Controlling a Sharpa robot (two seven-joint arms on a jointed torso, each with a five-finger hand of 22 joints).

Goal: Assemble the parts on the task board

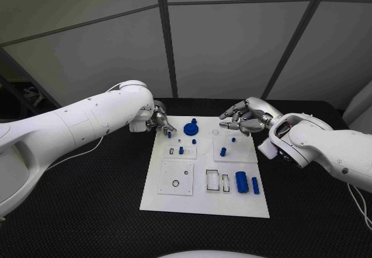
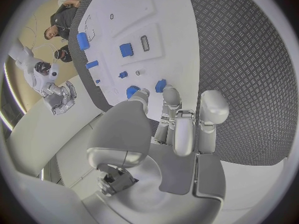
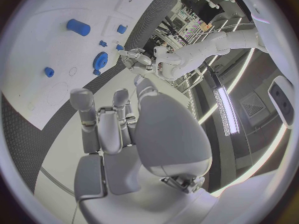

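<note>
The white task board lies in the middle of the black table. My left hand is at the board's far left corner and hovers part open above a small blue peg, low over the board. Just to its right lies a blue gear. Over the far right corner hovers my right hand, fingers apart and holding nothing. A blue cylinder and a blue bar lie at the near right. Small blue pieces stand mid-board.
A blue block sits beside a slot on the left panel. Empty rectangular recesses and round holes mark the near half. Black table surrounds the board on all sides.
</note>
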